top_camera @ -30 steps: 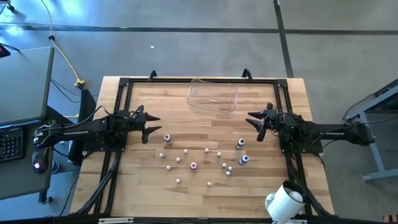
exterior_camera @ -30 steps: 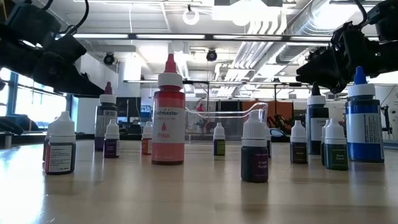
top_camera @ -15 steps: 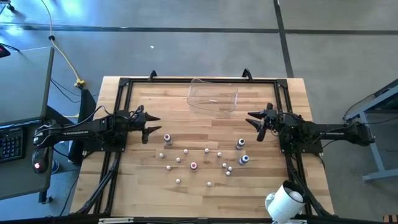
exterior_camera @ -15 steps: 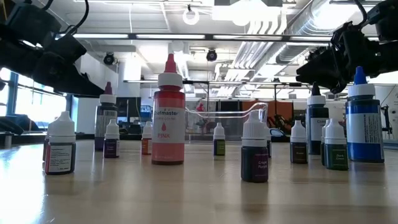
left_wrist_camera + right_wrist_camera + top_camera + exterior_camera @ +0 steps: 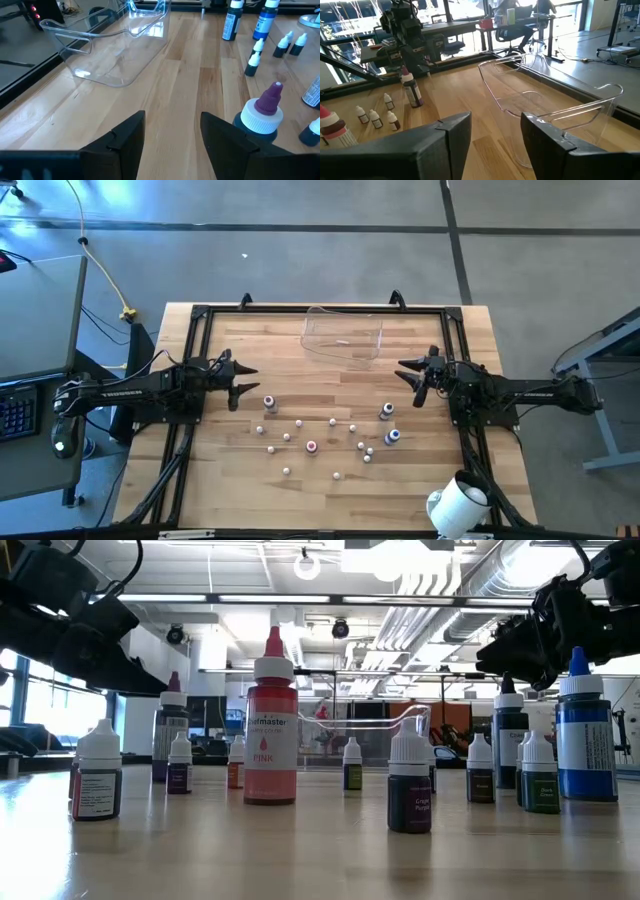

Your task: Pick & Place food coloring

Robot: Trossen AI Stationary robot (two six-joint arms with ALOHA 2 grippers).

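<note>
Several tiny food coloring bottles with white caps stand upright on their bases, scattered on the wooden table's middle. Among them are a pink bottle, a blue one and a purple-tipped one. My left gripper hovers open at the left, just left of the purple-tipped bottle. My right gripper hovers open at the right, above the dark bottle. Both are empty.
A clear plastic tub stands at the table's far middle, also in the left wrist view and the right wrist view. A big white cylinder sits at the near right corner. A black frame rims the table.
</note>
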